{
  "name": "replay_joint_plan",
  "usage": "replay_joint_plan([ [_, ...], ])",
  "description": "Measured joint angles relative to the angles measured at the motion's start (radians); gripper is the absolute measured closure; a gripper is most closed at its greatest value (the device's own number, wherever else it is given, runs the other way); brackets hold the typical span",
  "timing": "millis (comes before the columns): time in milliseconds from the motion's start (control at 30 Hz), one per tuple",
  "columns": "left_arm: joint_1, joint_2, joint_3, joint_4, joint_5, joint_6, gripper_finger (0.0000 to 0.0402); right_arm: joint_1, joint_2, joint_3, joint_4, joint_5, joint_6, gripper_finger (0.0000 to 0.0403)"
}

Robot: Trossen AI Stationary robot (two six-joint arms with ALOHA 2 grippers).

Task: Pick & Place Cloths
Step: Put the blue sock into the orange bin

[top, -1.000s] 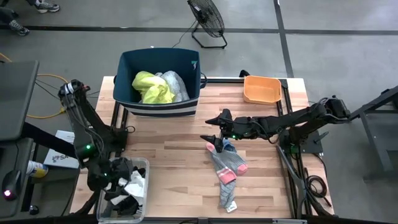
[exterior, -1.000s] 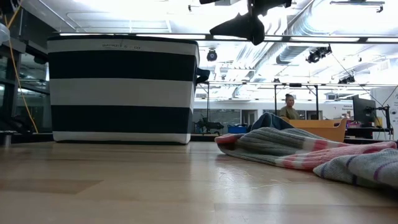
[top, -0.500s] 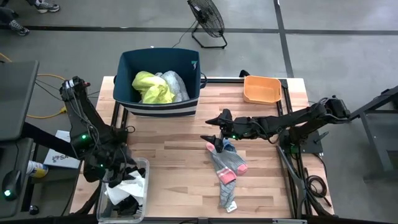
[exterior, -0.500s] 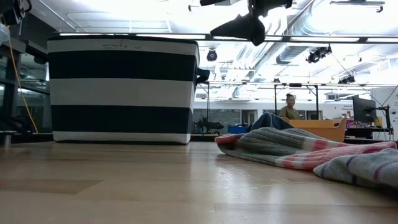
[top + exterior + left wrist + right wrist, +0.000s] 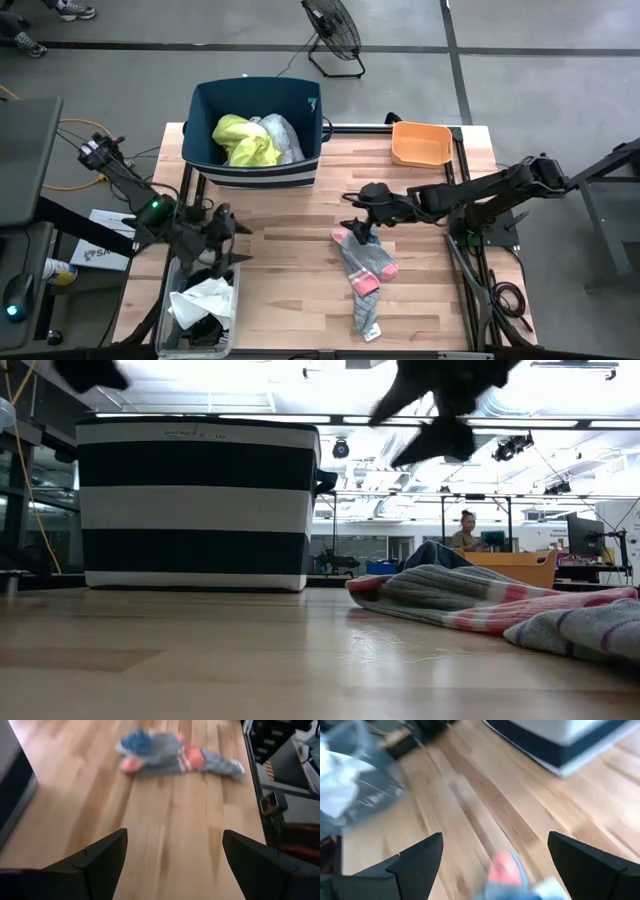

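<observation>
1. Grey socks with pink toes (image 5: 362, 265) lie right of the table's (image 5: 290, 275) middle, strung out toward the near edge. A pink toe end (image 5: 342, 237) sits at the far tip; a small white tag (image 5: 368, 330) lies at the near tip, close to the near edge.
2. Right gripper (image 5: 358, 221) hovers just over the far end of the socks, fingers spread, holding nothing. Right wrist view confirms: the pink toe (image 5: 506, 869) shows between the open fingers (image 5: 412, 862).
3. Judged step: grasp the socks for transfer to the dark-blue bin (image 5: 200, 125) at the far edge, which already holds the neon-yellow garment (image 5: 243, 140) and a pale garment (image 5: 283, 138).
4. To do it well: descend straight down with the fingers straddling the bunched far end, not the flat single layer; close only once the tips reach the table so that fabric is pinched.
5. Risk: the socks overlap, so the pinch may lift one and drag or drop the other. Lift high before travelling to clear the bin's rim.
6. Left gripper (image 5: 228, 238) is above the table near its left edge, open and empty, facing the socks (image 5: 175, 759) in its wrist view. A clear container (image 5: 232, 262) at the near-left corner holds a white cloth (image 5: 205, 297) and a dark piece (image 5: 205, 325).
7. Orange tray (image 5: 420, 143) at the far-right corner is uninvolved.
</observation>
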Motion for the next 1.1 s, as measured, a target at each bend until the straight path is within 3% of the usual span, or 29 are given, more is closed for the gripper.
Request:
replay_joint_plan([
  [167, 0.112, 0.004, 0.000, 0.095, -0.015, 0.185, 0.0080, 0.008, -0.020, 0.000, -0.207, 0.000, 0.087, 0.0050],
  [333, 0.186, 0.004, 0.000, 0.097, -0.075, 0.199, 0.0080, 0.027, -0.012, 0.000, -0.282, 0.008, 0.116, 0.0050],
  [500, 0.223, 0.004, 0.001, 0.049, -0.073, 0.215, 0.0080, 0.064, -0.011, -0.001, -0.313, 0.089, 0.152, 0.0050],
  [900, 0.228, -0.097, -0.080, 0.048, -0.124, 0.218, 0.0080, 0.123, -0.011, -0.151, -0.307, 0.183, 0.281, 0.0050],
  [1100, 0.246, -0.177, -0.201, 0.155, -0.139, 0.219, 0.0080, 0.121, -0.011, -0.224, -0.122, 0.165, 0.232, 0.0050],
])
